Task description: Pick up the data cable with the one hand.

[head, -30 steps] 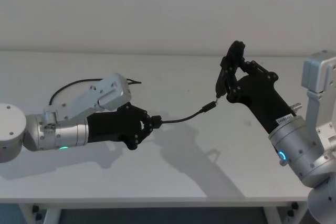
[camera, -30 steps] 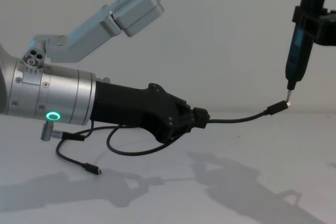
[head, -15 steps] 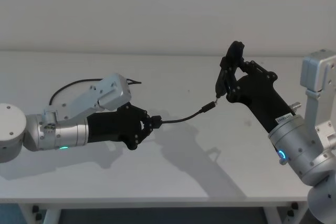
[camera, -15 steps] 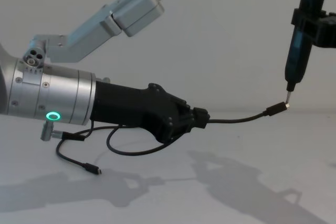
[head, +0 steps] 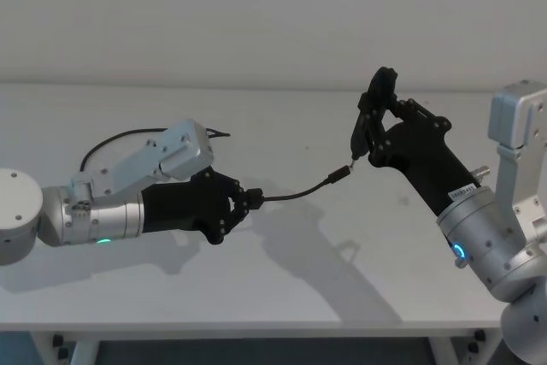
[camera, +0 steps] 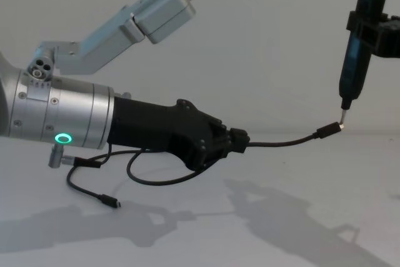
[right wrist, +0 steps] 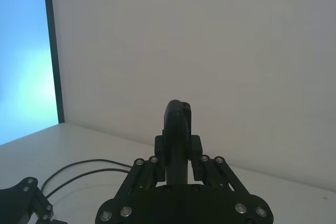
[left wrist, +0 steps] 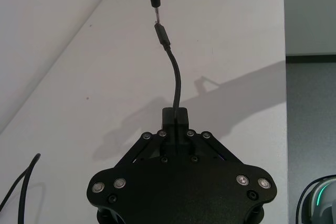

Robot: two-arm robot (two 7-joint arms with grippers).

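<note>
Fingers point(camera: 232, 141) of left gripper point(camera: 237, 140) clamp data cable point(camera: 281, 141)

The table point(head: 282, 279) is a plain white surface spanning the frame, backed by a pale wall. Directly on it, at the lower left of the chest view, lies the slack data cable point(camera: 150, 179) (looped, with a small plug end resting flat).

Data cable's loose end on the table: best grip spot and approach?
Judging by its pose, take the data cable on the slack loop below the left gripper, coming from above, fingers across the strand. The plug is small and lies flat. The right gripper holds a slim tool.
</note>
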